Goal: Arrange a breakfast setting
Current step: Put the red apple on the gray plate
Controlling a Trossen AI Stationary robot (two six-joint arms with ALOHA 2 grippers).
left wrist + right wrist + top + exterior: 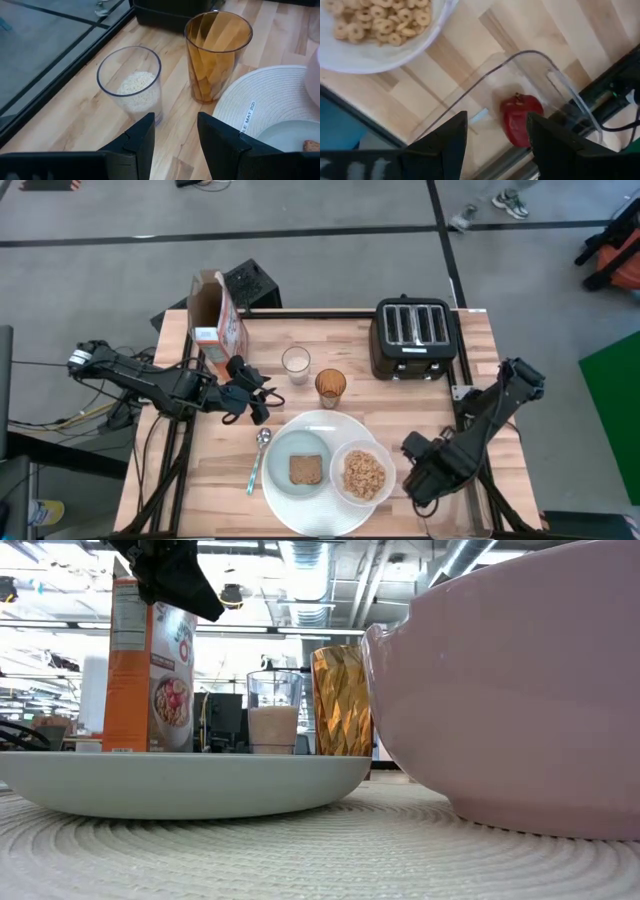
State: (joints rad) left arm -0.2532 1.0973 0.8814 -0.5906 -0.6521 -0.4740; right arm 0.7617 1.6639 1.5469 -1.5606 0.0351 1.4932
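Most of the setting is laid: toast (pixel 305 469) on the small plate (pixel 285 455), cereal bowl (pixel 363 473) beside it on the round mat (pixel 322 423), spoon (pixel 259 457) alongside. The apple (pixel 520 119) remains in its clear tub; the right end effector (pixel 496 145) hovers part-open above, the left end effector (pixel 174 142) narrow, empty.

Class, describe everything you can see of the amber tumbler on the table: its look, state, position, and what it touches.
The amber tumbler is a translucent orange-brown cup, glass or plastic, with faceted sides, tapering towards its base. It stands upright on the wooden table and looks empty. It sits beside the clear glass holding something white, apart from it, just beyond the edge of the round white mat; whether it touches the mat is unclear. The left gripper is near it, fingers apart, touching nothing.
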